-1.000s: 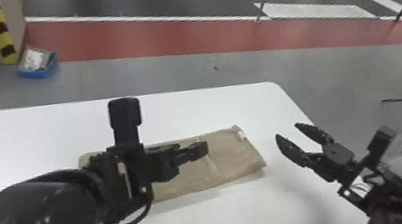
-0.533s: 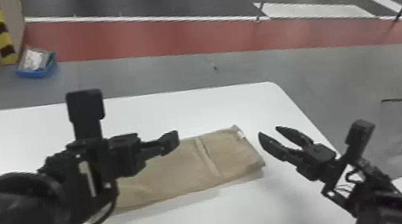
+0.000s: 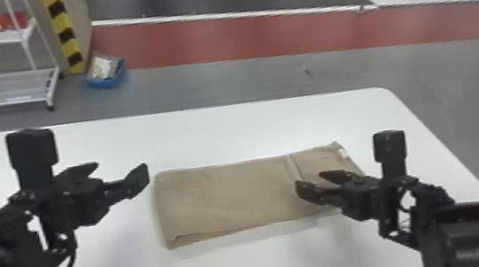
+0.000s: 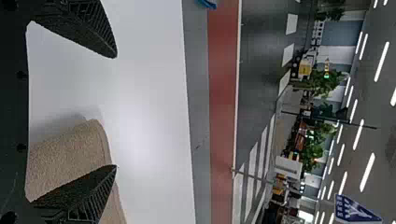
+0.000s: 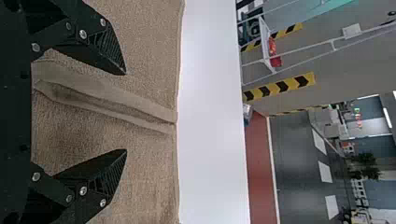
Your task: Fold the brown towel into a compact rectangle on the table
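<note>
The brown rectangular towel [image 3: 225, 195] was matt cloth with a rough nap; the white, round-cornered table [image 3: 207, 135] looked smooth and faintly glossy. Small round silvery screws [image 5: 83, 190] had a metallic shine.

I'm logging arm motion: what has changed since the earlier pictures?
The left gripper has moved left, clear of the brown towel in the head view; the right gripper has moved left, over the towel's right part. The head view has turned left. The towel's right end lies as before.

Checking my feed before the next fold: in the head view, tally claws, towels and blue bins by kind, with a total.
Claws: 2, left claw and right claw
Towels: 1, brown towel
Blue bins: 1, blue bin on the floor
Total: 4
</note>
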### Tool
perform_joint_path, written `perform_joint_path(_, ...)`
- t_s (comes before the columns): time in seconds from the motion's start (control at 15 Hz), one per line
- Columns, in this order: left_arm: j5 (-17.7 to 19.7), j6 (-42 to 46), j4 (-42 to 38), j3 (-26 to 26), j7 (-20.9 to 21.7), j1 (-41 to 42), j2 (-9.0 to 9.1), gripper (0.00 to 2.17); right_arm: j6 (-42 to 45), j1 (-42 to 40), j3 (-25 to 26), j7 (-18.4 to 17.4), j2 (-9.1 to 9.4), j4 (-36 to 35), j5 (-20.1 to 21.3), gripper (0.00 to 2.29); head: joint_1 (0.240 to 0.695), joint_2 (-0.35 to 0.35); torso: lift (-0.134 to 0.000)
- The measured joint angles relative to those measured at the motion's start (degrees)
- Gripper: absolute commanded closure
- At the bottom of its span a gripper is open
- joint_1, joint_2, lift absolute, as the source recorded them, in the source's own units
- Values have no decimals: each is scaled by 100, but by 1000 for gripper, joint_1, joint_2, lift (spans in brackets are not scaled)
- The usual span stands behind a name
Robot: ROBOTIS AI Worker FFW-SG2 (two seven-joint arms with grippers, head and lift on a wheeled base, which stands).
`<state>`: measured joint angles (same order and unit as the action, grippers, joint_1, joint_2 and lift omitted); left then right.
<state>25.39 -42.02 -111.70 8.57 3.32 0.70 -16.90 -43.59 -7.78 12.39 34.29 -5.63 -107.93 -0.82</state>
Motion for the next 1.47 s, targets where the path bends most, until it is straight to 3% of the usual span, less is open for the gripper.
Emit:
perform_joint_path(0.27,1,254,-136,-380,188,392,-43,46,-403,195,-237,-132,35,-8,232,407,695,-77,-124)
perform_joint_path(1.0,28,286,-234,-428,195,524,-41,46,-886,599,-278,-124,19,271,355,485,695,-77,-124)
perform_joint_path(1.27,51,286,-247,-425,195,522,-40,66,-924,668,-298,-106,7,272,357,610,695,-77,-124)
perform_joint_path(1.33,53,286,-247,-422,195,522,-40,66,-927,677,-314,-105,11,272,356,741,695,-76,-124)
perform_joint_path(1.47,56,286,-248,-422,195,528,-41,66,-948,716,-329,-67,17,299,350,741,695,-73,-124)
